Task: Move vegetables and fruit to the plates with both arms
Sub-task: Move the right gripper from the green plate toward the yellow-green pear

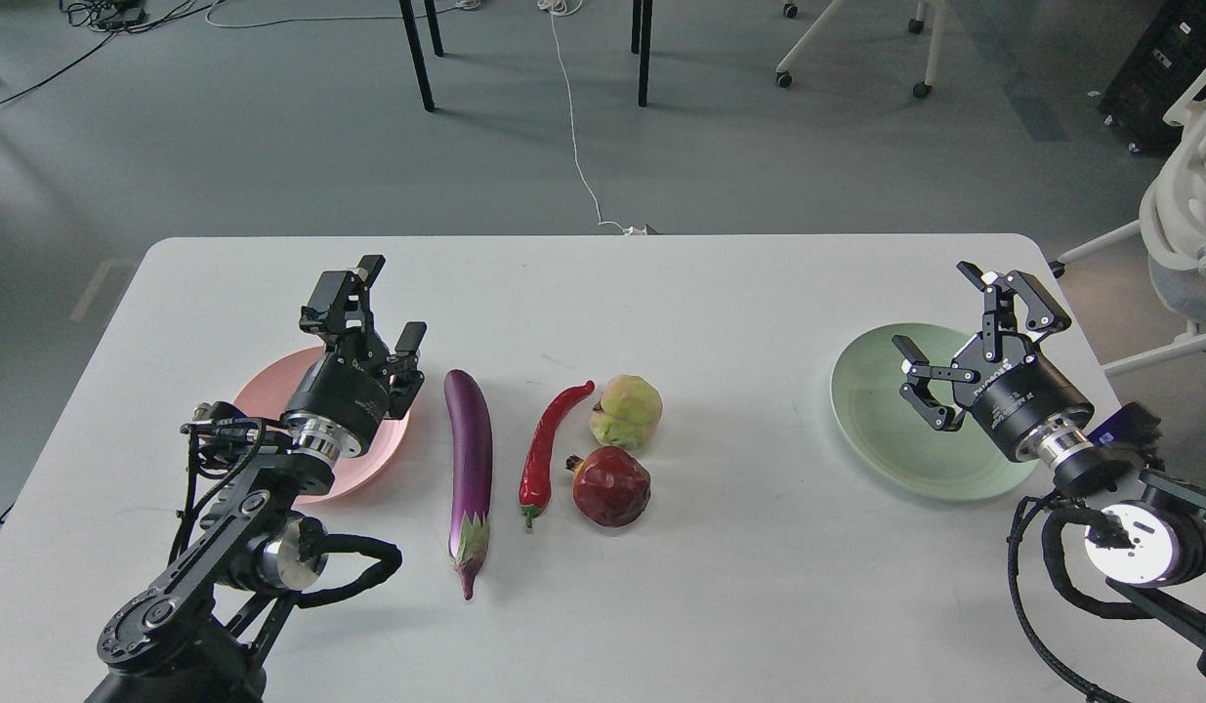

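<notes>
A long purple eggplant lies lengthwise in the middle of the white table, cap toward me. Right of it is a curved red chili pepper. A yellow-green fruit sits just behind a dark red pomegranate. My left gripper hangs open over the pink plate, left of the eggplant, holding nothing. Over the pale green plate at the right, my right gripper is open and holds nothing.
The white table ends at a far edge behind the plates. Beyond it are grey floor, black table legs, a white cable and a white office chair near the table's right corner.
</notes>
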Robot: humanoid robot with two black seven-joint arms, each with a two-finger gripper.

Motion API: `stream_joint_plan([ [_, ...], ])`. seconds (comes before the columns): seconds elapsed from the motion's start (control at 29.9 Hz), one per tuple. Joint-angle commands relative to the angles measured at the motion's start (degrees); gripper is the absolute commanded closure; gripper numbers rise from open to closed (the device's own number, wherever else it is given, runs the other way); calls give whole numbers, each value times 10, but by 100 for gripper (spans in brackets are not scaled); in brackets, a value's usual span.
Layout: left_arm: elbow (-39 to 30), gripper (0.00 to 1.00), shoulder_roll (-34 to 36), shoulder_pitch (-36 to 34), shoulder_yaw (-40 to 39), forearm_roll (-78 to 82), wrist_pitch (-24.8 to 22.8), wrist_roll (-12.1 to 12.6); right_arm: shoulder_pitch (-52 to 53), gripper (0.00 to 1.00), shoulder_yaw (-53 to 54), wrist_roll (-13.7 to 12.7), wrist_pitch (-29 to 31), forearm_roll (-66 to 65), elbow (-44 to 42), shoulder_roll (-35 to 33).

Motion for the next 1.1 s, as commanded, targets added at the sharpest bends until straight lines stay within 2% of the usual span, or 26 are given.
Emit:
stream_joint_plan([
  [0.0,-2,1,-1,0,-1,0,6,-2,-2,2,0,0,0,0,1,0],
  [0.17,-2,1,-1,0,-1,-5,4,-6,3,2,-6,0,1,-21,2,-1],
  [0.33,-3,1,7,0,-6,-8,5,-9,52,2,-24,0,1,-170,24,-19],
  [0.47,-6,1,11,0,-8,-8,5,-12,178,2,-131,0,17,-269,36,-63],
  [0.64,-11,1,10,0,-8,-7,6,-20,391,2,-318,0,27,-372,35,-62],
  [0.7,-15,1,10,1,-8,-7,6,-20,473,2,-394,0,27,-427,29,-36],
  [0.8,-18,1,10,1,-10,-7,8,-20,574,2,-500,0,25,-496,-4,46],
  [0.94,-20,1,9,1,-14,-7,10,-20,623,2,-568,0,3,-574,-64,139],
  [1.07,-21,1,9,1,-15,-7,10,-20,625,2,-616,0,-81,-651,-134,244],
])
